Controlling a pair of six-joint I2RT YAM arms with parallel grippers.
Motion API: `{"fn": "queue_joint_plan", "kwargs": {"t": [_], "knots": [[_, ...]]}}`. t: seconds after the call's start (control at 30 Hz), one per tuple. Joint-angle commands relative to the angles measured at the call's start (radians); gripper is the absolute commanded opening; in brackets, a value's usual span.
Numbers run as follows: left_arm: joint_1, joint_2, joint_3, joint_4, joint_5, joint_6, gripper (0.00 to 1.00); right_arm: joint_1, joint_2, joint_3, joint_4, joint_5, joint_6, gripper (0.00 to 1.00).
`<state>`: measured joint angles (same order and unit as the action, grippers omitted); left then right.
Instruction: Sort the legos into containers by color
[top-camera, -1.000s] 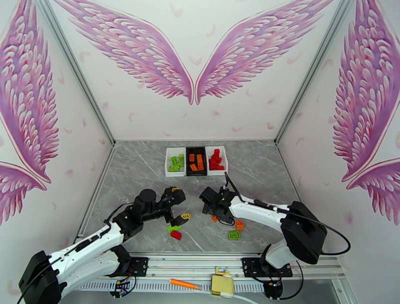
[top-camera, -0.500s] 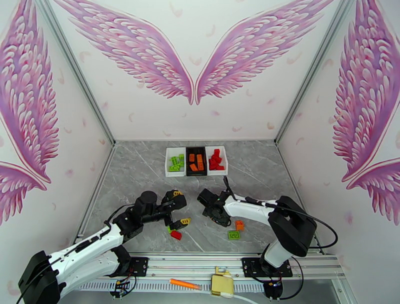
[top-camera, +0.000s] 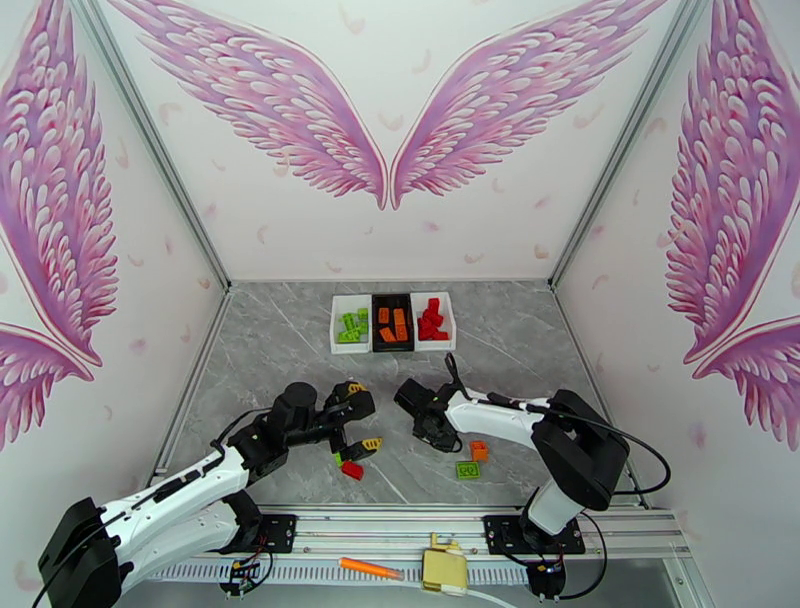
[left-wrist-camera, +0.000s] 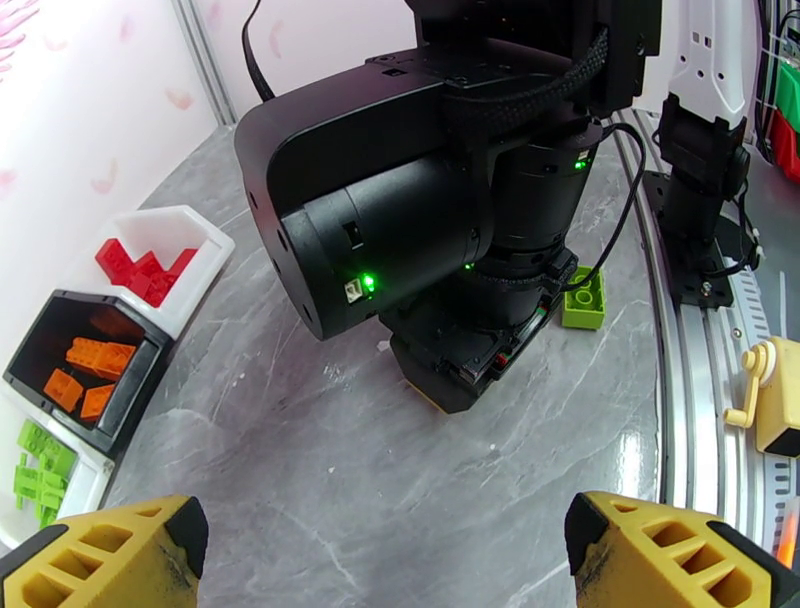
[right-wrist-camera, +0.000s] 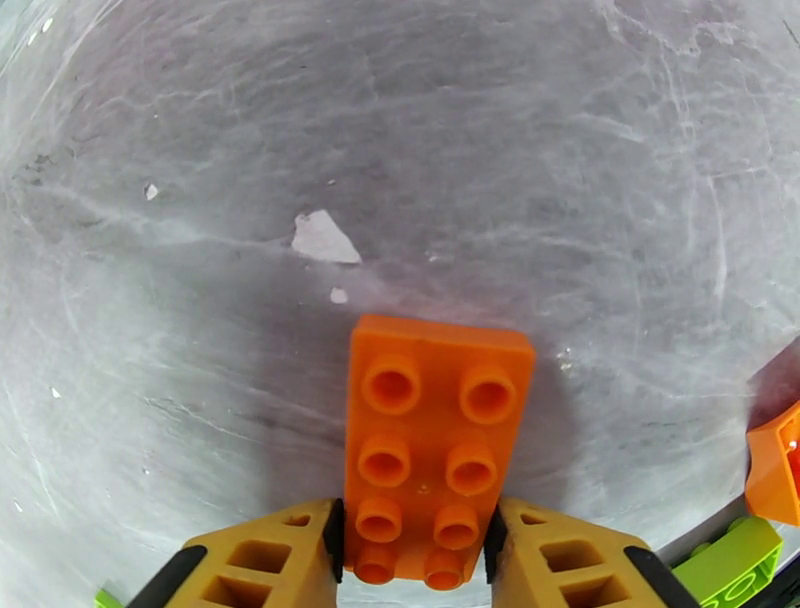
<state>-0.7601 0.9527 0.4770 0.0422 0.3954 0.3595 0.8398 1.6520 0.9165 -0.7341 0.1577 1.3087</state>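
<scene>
In the right wrist view my right gripper is shut on an orange lego, a flat eight-stud brick lying on the grey table, with a yellow fingertip on each long side. From above, that gripper points down at the table's middle. My left gripper is open just above a green lego and a red lego; its yellow fingertips stand far apart. The containers sit at the back: a white bin of green bricks, a black bin of orange ones, and a white bin of red ones.
A loose orange brick and a green brick lie right of my right gripper; the green one lies nearer the front rail. An orange stick and a beige device rest on the front rail. Side walls close in the table.
My right gripper has closed on the orange brick and its arm has drawn in slightly. The left gripper has shifted a little toward the green and red bricks, still open.
</scene>
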Motion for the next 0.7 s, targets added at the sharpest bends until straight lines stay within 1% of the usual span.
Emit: {"fn": "queue_joint_plan", "kwargs": {"t": [0.0, 0.2, 0.37, 0.5, 0.67], "knots": [[-0.004, -0.003, -0.018, 0.0, -0.017, 0.002, 0.99, 0.004, 0.008, 0.034, -0.003, 0.025, -0.017, 0.38], [-0.005, -0.016, -0.024, 0.002, -0.053, -0.005, 0.99, 0.007, -0.008, 0.11, -0.08, 0.097, -0.096, 0.34], [-0.004, -0.037, -0.03, 0.009, -0.093, -0.037, 0.99, 0.004, -0.01, 0.209, -0.125, 0.167, -0.183, 0.34], [-0.002, -0.055, -0.035, 0.0, -0.119, -0.072, 0.99, -0.018, 0.014, 0.302, -0.12, 0.185, -0.288, 0.34], [-0.002, -0.083, -0.047, 0.003, -0.151, -0.114, 0.99, -0.073, 0.061, 0.411, -0.049, 0.165, -0.434, 0.34]]}}
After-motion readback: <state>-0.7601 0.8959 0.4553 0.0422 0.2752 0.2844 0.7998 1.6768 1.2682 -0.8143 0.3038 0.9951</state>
